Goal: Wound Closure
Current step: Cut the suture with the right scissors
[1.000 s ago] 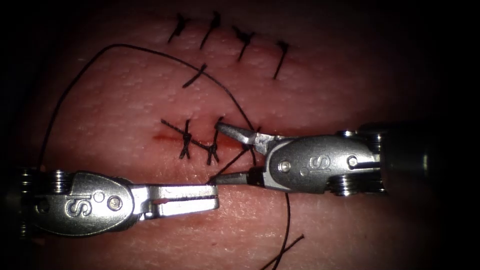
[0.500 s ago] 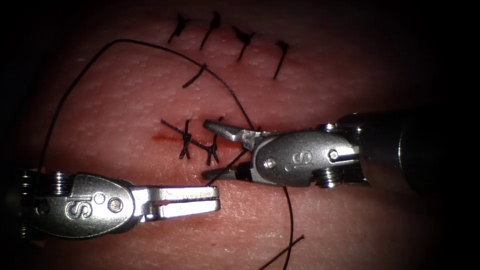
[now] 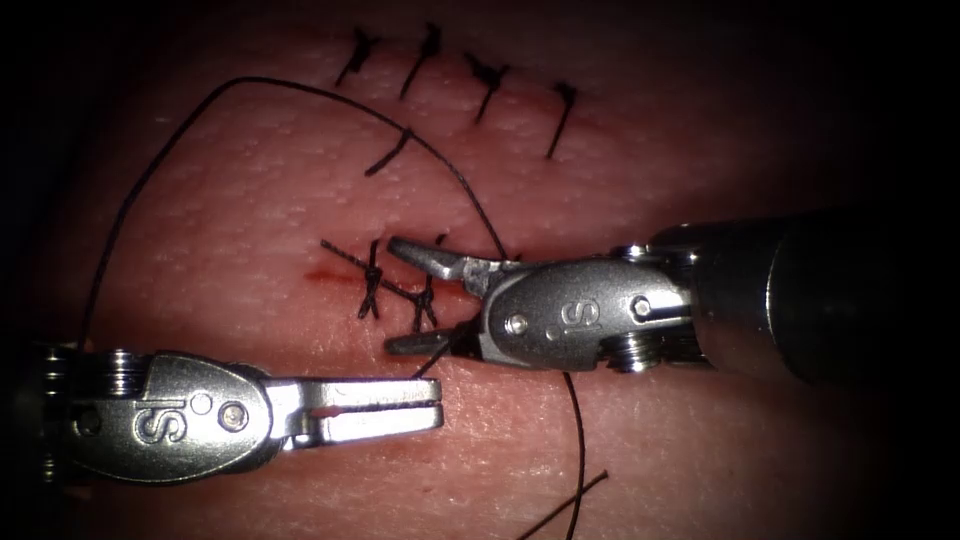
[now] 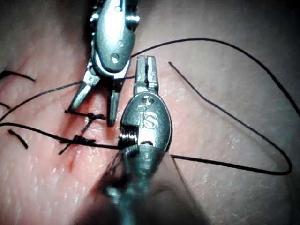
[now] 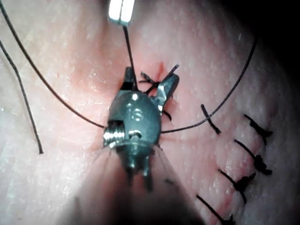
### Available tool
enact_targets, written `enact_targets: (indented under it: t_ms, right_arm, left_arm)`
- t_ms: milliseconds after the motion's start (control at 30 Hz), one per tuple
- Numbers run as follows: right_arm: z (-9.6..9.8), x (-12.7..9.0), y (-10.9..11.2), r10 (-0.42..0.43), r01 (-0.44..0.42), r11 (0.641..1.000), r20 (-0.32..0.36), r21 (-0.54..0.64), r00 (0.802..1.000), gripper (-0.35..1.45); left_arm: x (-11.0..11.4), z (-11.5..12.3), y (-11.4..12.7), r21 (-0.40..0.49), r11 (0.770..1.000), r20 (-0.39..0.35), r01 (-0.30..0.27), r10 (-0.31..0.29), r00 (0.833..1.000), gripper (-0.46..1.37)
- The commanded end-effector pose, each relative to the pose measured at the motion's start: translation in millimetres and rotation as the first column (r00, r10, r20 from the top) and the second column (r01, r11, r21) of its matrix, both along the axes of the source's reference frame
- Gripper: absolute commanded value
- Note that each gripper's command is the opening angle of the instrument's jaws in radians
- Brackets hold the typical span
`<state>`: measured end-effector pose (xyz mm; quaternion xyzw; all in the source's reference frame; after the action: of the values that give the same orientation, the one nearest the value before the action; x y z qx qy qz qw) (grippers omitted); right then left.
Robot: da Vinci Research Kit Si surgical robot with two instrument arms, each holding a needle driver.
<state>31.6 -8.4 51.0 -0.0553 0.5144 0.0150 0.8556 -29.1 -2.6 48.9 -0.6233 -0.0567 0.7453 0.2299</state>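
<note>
On the tissue (image 3: 230,230) the cut (image 3: 335,270) carries two knotted stitches (image 3: 372,285). My left tool (image 3: 435,405) lies below the cut, jaws shut on a short strand of thread (image 3: 440,350) at their tip. That strand runs up between the open jaws of my right tool (image 3: 392,295), which straddle the right-hand knot (image 3: 425,300) and hold nothing. In the right wrist view the strand (image 5: 129,51) runs taut from the left tool's tip (image 5: 121,10) into the right tool (image 5: 150,82). Both tools also appear in the left wrist view, left tool (image 4: 145,70) and right tool (image 4: 93,112).
A long thread loop (image 3: 240,82) arcs from the left tool over the tissue, passes behind the right tool and trails down (image 3: 575,450). A row of several older stitches (image 3: 430,50) lies beyond. Red fluid (image 3: 318,272) marks the cut's left end.
My right tool has slid left along the cut with its jaws still open, now around the right-hand knot. The left tool has barely moved and keeps its hold on the thread.
</note>
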Motion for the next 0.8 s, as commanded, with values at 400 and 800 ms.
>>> enact_targets:
  t_ms: [400,800]
  right_arm:
    - [0.6,0.2,0.1,-0.015,0.015,1.000,-0.009,-0.004,1.000,0.63]
    - [1.1,0.3,-0.2,-0.027,0.027,1.000,-0.023,0.006,0.999,-0.35]
  left_arm:
    - [0.0,0.0,-0.1,0.001,1.000,0.005,-0.009,0.009,1.000,-0.35]
    - [0.0,0.0,-0.1,0.001,1.000,0.007,-0.012,0.012,1.000,-0.35]
